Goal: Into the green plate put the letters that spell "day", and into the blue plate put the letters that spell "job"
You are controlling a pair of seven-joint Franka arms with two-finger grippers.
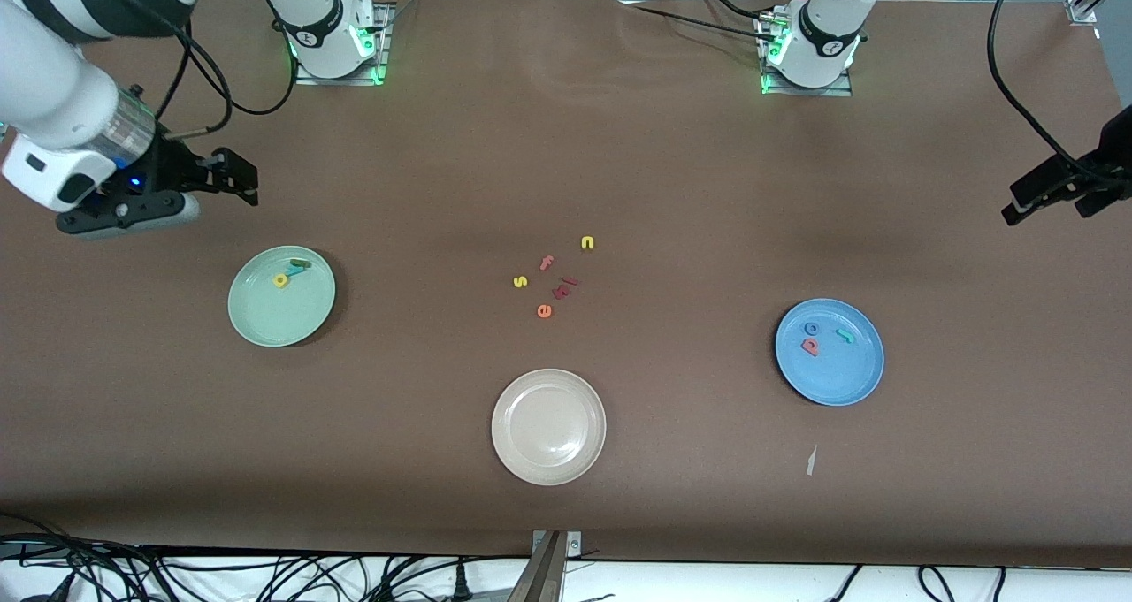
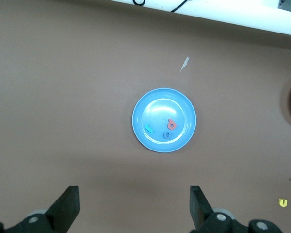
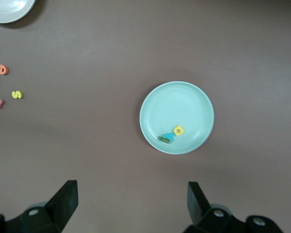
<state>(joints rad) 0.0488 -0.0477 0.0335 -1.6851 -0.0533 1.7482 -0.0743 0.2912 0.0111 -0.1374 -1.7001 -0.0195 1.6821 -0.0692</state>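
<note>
The green plate (image 1: 274, 319) lies toward the right arm's end of the table. In it are the yellow "a" (image 1: 280, 280), teal "y" (image 1: 294, 270) and dark green "d" (image 1: 301, 262). The blue plate (image 1: 840, 377) lies toward the left arm's end, holding the blue "o" (image 1: 811, 328), teal "j" (image 1: 845, 336) and salmon "b" (image 1: 809, 346). My right gripper (image 1: 239, 178) hangs open and empty above the table beside the green plate (image 3: 177, 104). My left gripper (image 1: 1048, 195) hangs open and empty at the table's edge, with the blue plate (image 2: 157, 104) in its wrist view.
An empty beige plate (image 1: 548, 426) sits nearest the front camera. Loose letters lie mid-table: yellow "n" (image 1: 587, 243), yellow "s" (image 1: 520, 281), orange "e" (image 1: 544, 311), red "f" (image 1: 546, 262) and dark red pieces (image 1: 563, 288). A paper scrap (image 1: 810, 461) lies near the blue plate.
</note>
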